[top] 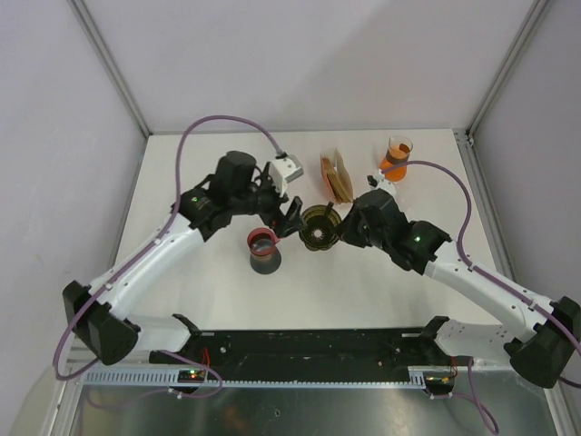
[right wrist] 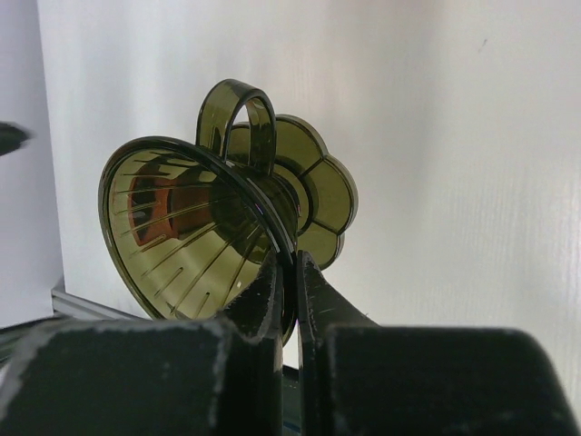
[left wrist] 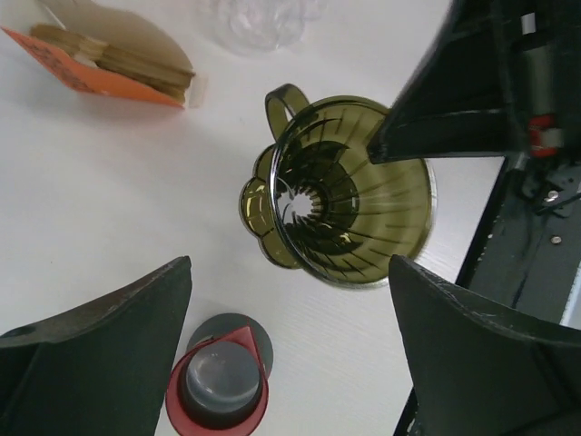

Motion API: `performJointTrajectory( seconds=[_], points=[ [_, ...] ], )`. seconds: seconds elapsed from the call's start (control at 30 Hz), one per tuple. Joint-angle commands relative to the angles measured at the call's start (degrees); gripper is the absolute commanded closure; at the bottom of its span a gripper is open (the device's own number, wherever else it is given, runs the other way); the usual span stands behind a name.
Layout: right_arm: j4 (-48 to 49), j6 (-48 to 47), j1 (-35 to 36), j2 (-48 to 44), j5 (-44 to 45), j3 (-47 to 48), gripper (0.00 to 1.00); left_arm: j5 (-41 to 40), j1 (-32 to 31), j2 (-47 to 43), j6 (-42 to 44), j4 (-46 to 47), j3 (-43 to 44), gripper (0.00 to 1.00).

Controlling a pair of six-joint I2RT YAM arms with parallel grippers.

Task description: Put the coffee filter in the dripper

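White bench [top: 363, 291]: our right hand [right wrist: 289, 272] clamps the stiff dripper [right wrist: 204, 227] by its rim; our left hand [top: 283, 212] gapes empty. Paper filters [left wrist: 118, 64] look flimsy; we'd pinch one edge.

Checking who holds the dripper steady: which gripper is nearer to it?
Right. The right gripper is clamped on the rim of the dripper; the left gripper is open, hovering close beside it.

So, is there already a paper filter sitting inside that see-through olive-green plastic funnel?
No, the olive-green plastic funnel shows only its bare ribbed inside; the brown paper filters lie in their orange packet.
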Motion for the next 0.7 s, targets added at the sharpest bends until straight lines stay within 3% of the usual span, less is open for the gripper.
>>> performJointTrajectory(
  seconds=[0.0, 0.23, 0.3, 0.4, 0.47, 0.53, 0.67],
  points=[
    [4.91, 1.99, 1.57, -0.19, 2.95, 3.61, 1.00, -9.19, -2.76, 4.61, -0.35, -1.21, 2.54, 0.08],
    [6.35, 1.45, 2.64, 0.02, 2.48, 4.06, 1.00, -10.77, -3.42, 8.43, -0.85, -1.19, 4.08, 0.31],
    [7.43, 0.70, 2.77, -0.04, 1.39, 4.11, 1.00, -10.03, -3.48, 8.74, -0.59, -1.18, 3.82, 0.47],
    [9.77, -2.50, 2.82, 0.05, -1.34, 4.07, 1.00, -8.31, -3.43, 8.40, -0.14, -1.24, 3.10, 0.83],
    [11.43, -6.48, 2.84, -0.04, -4.28, 4.04, 1.00, -6.82, -3.43, 7.79, 0.64, -1.44, 2.57, 0.96],
    [13.53, -12.27, 2.77, -0.61, -10.14, 4.08, 0.87, -5.48, -3.43, 6.85, 2.42, -2.08, 2.50, 0.99],
    [13.33, -27.92, 2.64, -4.28, -20.88, 4.26, 0.45, -3.71, -3.09, 4.47, 9.24, -5.72, 3.19, 1.00]
  ],
)
